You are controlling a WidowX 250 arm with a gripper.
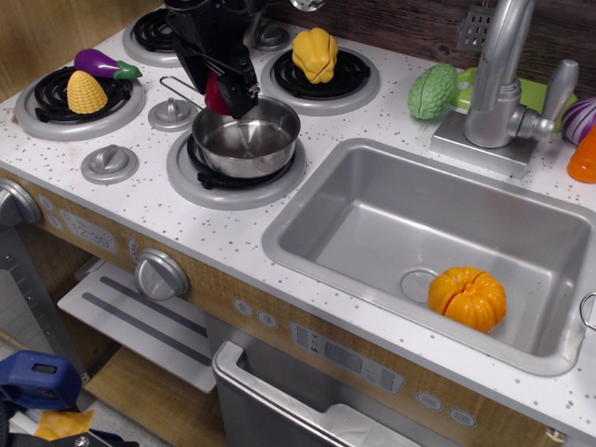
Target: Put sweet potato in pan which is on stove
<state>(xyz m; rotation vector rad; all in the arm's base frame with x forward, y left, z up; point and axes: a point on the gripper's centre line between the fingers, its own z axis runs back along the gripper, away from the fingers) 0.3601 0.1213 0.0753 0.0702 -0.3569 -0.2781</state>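
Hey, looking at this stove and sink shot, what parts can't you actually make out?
- Sweet potato: mostly covered by the black gripper; only a red sliver shows.
- Pan: its far rim sits behind the gripper, so whether the potato touches it is unclear.
- Back-left burner: largely hidden by the arm.
- Purple and orange items: cut off by the right edge.
- Faucet: top cut off by the upper edge.

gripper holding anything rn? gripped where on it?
Yes: the gripper is shut on the sweet potato, over the back-left rim of the pan. The fingers cover most of it, so the exact grip spot cannot be told.
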